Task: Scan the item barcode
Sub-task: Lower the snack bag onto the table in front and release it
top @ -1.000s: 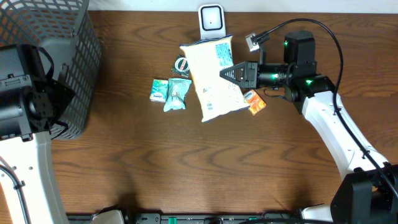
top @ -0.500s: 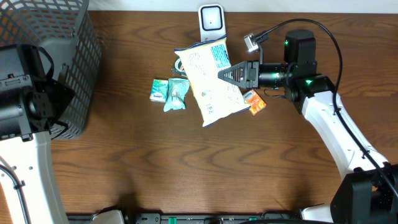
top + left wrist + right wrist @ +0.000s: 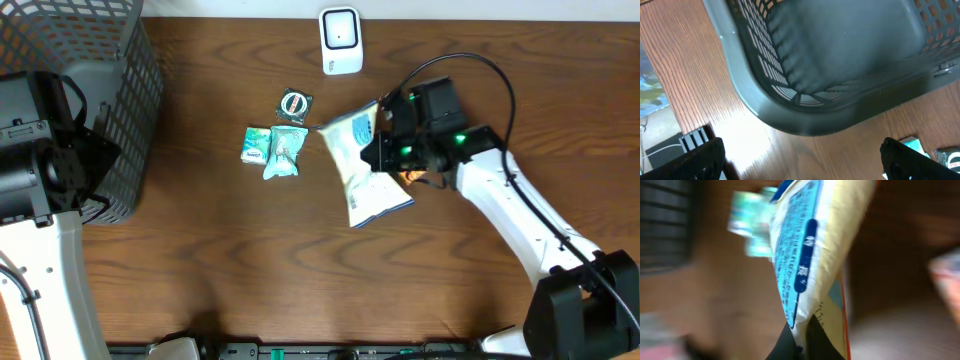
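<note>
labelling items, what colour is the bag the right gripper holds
The bag is cream-white with light blue printed panels, shown best in the overhead view.

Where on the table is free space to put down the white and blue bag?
Widest bare wood: the front half of the table, below the teal packets and the white and blue bag. A narrower strip lies between the grey mesh basket and those packets. Crowded: back centre, around the small round sachet and white scanner.
</note>
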`<act>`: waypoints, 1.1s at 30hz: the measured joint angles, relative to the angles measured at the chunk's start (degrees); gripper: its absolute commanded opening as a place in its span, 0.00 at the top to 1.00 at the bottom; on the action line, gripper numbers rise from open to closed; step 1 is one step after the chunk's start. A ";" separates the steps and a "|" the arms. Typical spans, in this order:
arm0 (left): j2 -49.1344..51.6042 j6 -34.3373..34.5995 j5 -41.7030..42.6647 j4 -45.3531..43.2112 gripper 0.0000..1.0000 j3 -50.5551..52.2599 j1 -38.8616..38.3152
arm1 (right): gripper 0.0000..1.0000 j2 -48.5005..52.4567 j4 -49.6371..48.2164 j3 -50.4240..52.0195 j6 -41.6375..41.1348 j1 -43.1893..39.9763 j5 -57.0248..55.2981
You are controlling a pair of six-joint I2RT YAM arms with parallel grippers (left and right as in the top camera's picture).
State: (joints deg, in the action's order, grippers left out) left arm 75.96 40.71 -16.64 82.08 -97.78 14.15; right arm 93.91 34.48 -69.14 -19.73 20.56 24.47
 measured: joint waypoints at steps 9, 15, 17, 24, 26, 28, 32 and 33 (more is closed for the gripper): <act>0.00 0.00 0.00 0.00 0.02 0.00 0.00 | 0.99 0.17 4.26 0.00 5.20 8.00 -28.50; 0.00 -0.02 0.00 0.00 0.02 0.00 0.00 | 0.98 0.98 4.31 0.00 6.25 14.27 -40.44; 0.00 0.00 0.00 0.00 0.02 0.00 0.00 | 0.99 2.49 4.39 -0.02 7.17 16.59 -46.14; 0.00 -0.02 0.00 0.00 0.03 0.00 0.00 | 0.99 10.43 5.38 -0.04 8.70 23.89 -59.63; 0.00 0.00 0.00 0.00 0.02 0.00 0.00 | 0.99 11.61 5.38 -0.04 8.66 26.71 -61.26; 0.00 0.00 0.00 0.00 0.03 0.00 0.00 | 0.96 11.87 5.40 -0.07 8.11 29.62 -61.92; 0.00 -0.02 0.00 0.00 0.02 0.00 0.00 | 0.83 11.89 7.26 -2.34 5.99 34.75 -60.04; 0.00 0.00 0.00 0.00 0.02 0.00 0.00 | 0.80 11.89 8.00 -3.48 5.53 35.47 -59.19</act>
State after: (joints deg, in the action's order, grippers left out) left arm 75.96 40.71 -16.64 82.08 -97.78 14.15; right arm 105.80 42.48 -72.62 -14.20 56.03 -34.72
